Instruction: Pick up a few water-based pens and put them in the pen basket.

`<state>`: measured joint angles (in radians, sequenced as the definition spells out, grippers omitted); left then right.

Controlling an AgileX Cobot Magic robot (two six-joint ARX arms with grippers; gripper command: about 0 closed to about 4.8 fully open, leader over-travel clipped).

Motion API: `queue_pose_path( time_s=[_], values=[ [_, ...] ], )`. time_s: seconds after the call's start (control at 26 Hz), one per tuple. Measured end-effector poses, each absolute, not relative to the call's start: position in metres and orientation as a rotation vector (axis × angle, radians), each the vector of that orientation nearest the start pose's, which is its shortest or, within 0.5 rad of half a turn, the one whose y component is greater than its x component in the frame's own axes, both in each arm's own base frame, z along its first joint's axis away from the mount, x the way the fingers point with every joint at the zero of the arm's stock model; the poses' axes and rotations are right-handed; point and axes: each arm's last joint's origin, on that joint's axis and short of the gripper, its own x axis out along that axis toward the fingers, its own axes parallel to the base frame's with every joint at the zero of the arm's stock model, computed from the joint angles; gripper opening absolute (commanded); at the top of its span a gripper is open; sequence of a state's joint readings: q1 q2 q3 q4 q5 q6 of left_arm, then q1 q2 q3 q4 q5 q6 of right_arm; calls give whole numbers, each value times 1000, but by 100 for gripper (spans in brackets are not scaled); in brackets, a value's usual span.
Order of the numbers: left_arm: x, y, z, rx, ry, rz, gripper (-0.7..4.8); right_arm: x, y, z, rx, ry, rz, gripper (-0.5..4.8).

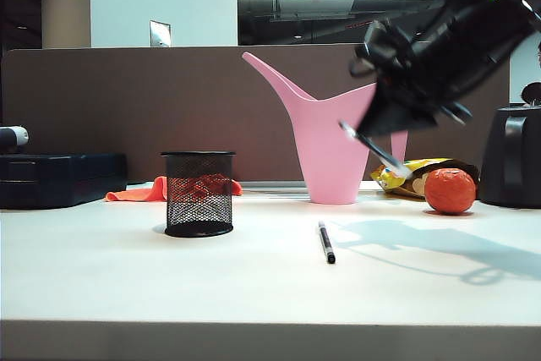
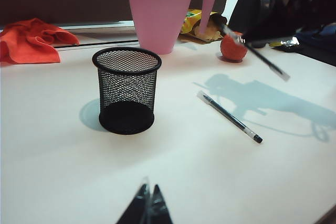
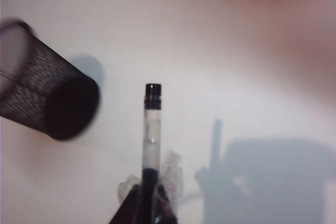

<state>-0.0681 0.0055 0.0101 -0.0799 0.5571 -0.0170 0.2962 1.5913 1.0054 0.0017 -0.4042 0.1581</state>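
The right pincer (image 1: 365,135) hung high at 2 o'clock in the exterior view, pinching a clear-ended pen (image 3: 151,129); its wrist view showed the grip too. The other pen (image 1: 326,242) lay on the bench (image 1: 254,285) — at 3 o'clock of the pen basket (image 1: 199,194); the left pincer (image 2: 147,206), pressed together, appeared only in its wrist view.

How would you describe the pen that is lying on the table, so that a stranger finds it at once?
Start at the tall pink watering can at the back of the white table. In front of it, right of the black mesh pen basket, a thin dark pen lies flat. Unlike the other pen, held in the air by the right gripper, this one rests on the table.
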Motion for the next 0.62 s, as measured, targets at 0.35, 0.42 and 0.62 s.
queue_pose_path(
  time_s=[0.35, 0.42, 0.62],
  values=[
    [92, -22, 159, -35, 80, -625, -4, 316, 160, 274, 152, 179, 899, -9],
    [92, -22, 159, -35, 80, -625, -4, 311, 174, 284, 149, 43, 933, -9],
    [92, -22, 159, -35, 80, -625, -4, 316, 192, 278, 171, -81, 908, -9]
  ],
)
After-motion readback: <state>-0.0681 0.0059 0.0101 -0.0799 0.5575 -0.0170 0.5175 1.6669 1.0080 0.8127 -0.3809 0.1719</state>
